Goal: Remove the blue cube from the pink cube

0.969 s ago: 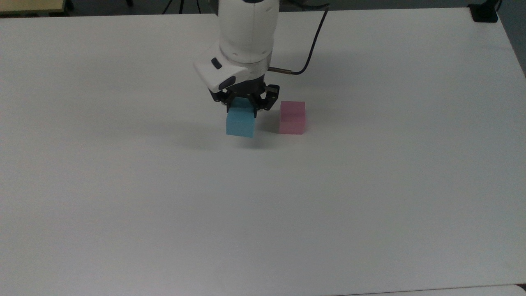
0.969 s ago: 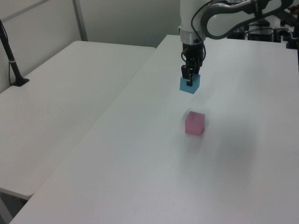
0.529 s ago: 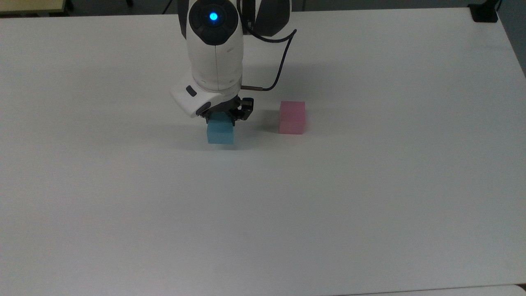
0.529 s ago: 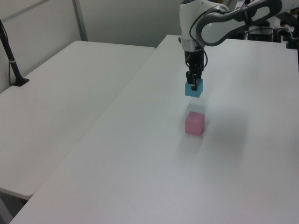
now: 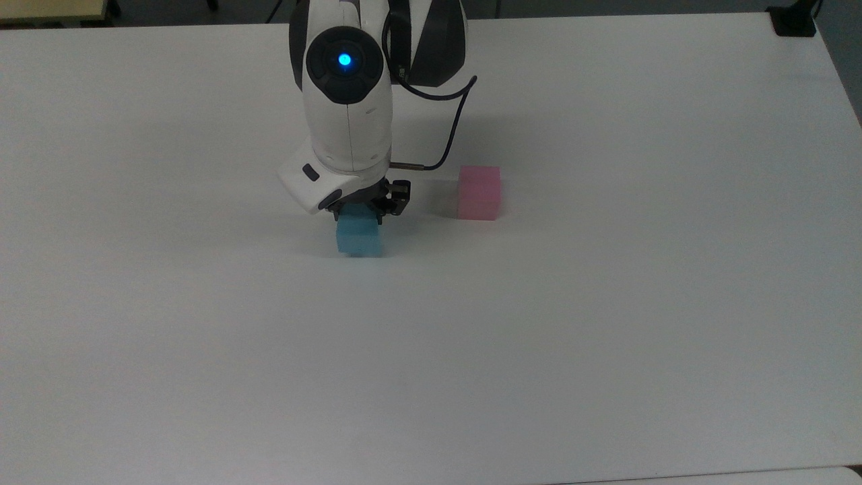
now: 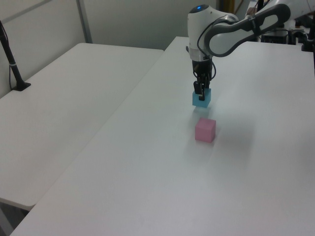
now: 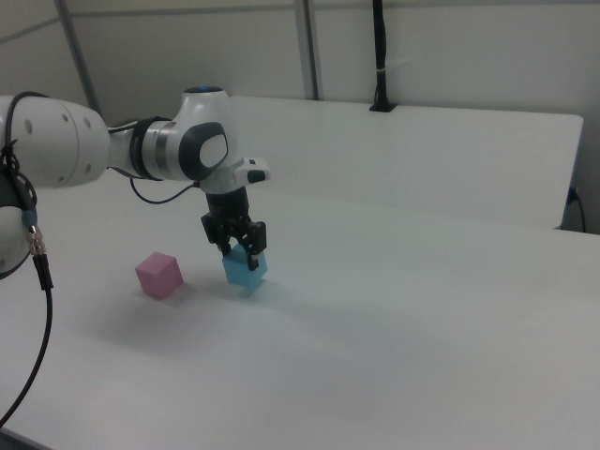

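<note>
The blue cube (image 5: 359, 238) (image 6: 201, 99) (image 7: 245, 270) is low over the white table (image 5: 606, 303), at or just above its surface, and my gripper (image 5: 361, 214) (image 6: 199, 94) (image 7: 241, 255) is opening around its upper part. The pink cube (image 5: 479, 192) (image 6: 205, 130) (image 7: 158, 275) rests alone on the table, apart from the blue one, to the top view's right of it. In the right view the pink cube lies to the left of the blue cube. Nothing is stacked on the pink cube.
A dark cable (image 5: 452, 128) loops from the arm's wrist above the table. A second white table (image 6: 64, 113) adjoins on the left view's left, with a black post (image 6: 12, 64) at its far edge. A black clamp (image 5: 793, 20) sits at the top view's upper right corner.
The gripper has carried the blue cube further toward the top view's left and front and lowered it toward the table. The pink cube has not moved.
</note>
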Available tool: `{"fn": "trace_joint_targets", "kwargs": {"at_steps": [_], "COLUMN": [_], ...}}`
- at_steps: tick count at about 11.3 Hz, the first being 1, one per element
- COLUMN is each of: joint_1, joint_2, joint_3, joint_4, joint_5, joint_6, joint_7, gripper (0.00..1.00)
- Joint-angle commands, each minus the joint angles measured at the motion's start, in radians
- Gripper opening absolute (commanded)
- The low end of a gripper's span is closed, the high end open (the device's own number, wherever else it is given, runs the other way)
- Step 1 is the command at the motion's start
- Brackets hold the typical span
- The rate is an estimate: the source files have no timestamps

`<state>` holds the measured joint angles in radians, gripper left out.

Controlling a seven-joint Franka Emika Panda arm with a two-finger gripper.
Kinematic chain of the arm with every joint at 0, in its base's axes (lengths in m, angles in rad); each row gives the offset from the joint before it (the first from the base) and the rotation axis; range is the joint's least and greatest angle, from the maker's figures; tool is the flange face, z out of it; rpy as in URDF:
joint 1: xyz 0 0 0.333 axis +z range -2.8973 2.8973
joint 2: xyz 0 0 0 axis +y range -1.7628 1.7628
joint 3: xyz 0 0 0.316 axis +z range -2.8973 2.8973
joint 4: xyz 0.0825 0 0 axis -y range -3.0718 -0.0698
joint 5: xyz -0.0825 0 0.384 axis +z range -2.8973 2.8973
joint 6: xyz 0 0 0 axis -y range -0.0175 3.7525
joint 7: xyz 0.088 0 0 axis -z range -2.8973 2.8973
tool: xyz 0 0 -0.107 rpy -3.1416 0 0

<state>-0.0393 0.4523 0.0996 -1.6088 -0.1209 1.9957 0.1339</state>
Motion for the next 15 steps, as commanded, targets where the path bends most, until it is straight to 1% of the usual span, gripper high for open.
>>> {"fn": "trace_joint_targets", "kwargs": {"at_steps": [1, 4, 5, 7, 8, 9, 11, 12, 14, 15], "joint_1": [-0.002, -0.004, -0.004, -0.004, -0.005, -0.01, -0.01, -0.008, -0.007, 0.004], "joint_2": [0.009, 0.002, -0.018, -0.084, -0.134, -0.179, -0.288, -0.338, -0.424, -0.449], "joint_3": [0.003, 0.003, 0.003, 0.003, 0.0, -0.001, -0.017, -0.037, -0.06, -0.083], "joint_4": [0.01, 0.013, 0.013, 0.015, 0.013, 0.013, 0.017, 0.017, 0.015, 0.015], "joint_5": [-0.013, -0.011, -0.006, -0.002, 0.003, 0.001, 0.004, 0.01, 0.049, 0.066], "joint_6": [0.014, 0.006, -0.001, -0.002, -0.005, -0.04, -0.176, -0.24, -0.355, -0.403], "joint_7": [-0.004, -0.004, 0.006, 0.044, 0.082, 0.113, 0.116, 0.116, 0.108, 0.108], "gripper": [1.0, 1.0, 1.0, 1.0, 1.0, 1.0, 1.0, 1.0, 1.0, 1.0]}}
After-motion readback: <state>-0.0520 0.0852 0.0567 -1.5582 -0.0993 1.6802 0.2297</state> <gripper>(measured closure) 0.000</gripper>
